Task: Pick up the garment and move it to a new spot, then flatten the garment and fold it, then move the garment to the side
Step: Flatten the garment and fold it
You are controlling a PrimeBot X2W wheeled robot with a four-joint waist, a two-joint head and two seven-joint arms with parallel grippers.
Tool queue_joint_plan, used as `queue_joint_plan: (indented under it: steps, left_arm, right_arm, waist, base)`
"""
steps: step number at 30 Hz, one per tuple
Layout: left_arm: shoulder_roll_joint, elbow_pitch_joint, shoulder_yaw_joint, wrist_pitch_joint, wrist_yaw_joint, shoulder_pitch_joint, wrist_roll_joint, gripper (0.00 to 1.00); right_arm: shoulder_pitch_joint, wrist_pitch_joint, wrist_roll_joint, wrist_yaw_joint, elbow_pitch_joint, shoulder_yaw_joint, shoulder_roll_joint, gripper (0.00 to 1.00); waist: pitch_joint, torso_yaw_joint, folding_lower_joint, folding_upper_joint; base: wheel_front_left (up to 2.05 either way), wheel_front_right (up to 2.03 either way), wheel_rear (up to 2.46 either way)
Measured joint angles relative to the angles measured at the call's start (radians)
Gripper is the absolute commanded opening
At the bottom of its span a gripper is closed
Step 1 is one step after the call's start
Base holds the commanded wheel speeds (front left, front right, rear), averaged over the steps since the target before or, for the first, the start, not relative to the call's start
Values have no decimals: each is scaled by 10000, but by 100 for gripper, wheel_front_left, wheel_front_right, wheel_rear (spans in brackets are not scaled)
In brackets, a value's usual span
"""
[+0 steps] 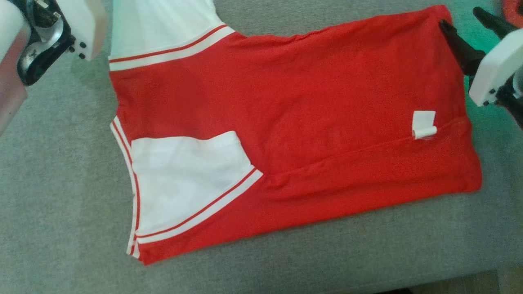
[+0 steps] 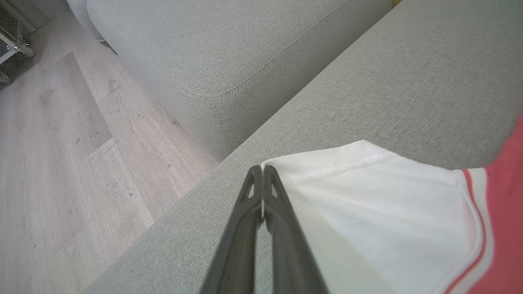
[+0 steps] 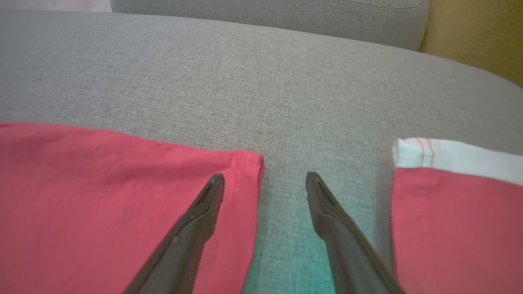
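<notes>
In the head view, the garment (image 1: 310, 106), a red shirt with white, red-striped sleeves and a small white tag (image 1: 423, 124), lies on the grey cushion (image 1: 61, 183) with its near side folded in.

In the left wrist view, my left hand (image 2: 262, 173) is pinched tight on the hemmed corner of a white sleeve (image 2: 388, 204).

In the right wrist view, my right hand (image 3: 264, 183) stands wide, one finger (image 3: 204, 212) over the red hem corner and the other over bare cushion.
</notes>
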Motion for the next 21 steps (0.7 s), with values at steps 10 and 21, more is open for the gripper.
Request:
queue_joint_plan:
  steps: [10,21]
  left_arm:
    - [-58,244,-673,-387,0,-320,-510,0]
    - [-140,562,-1152,-692,0,-478,-750,0]
  right_arm:
    - [-1277,-4,414,0,1436,1453,-56,69]
    - [-1933,-520,995,0,1992,2414,-228,0]
  waist:
    - [81,309,0,0]
    - [38,320,0,0]
  base:
    - [0,0,0]
    - [0,0,0]
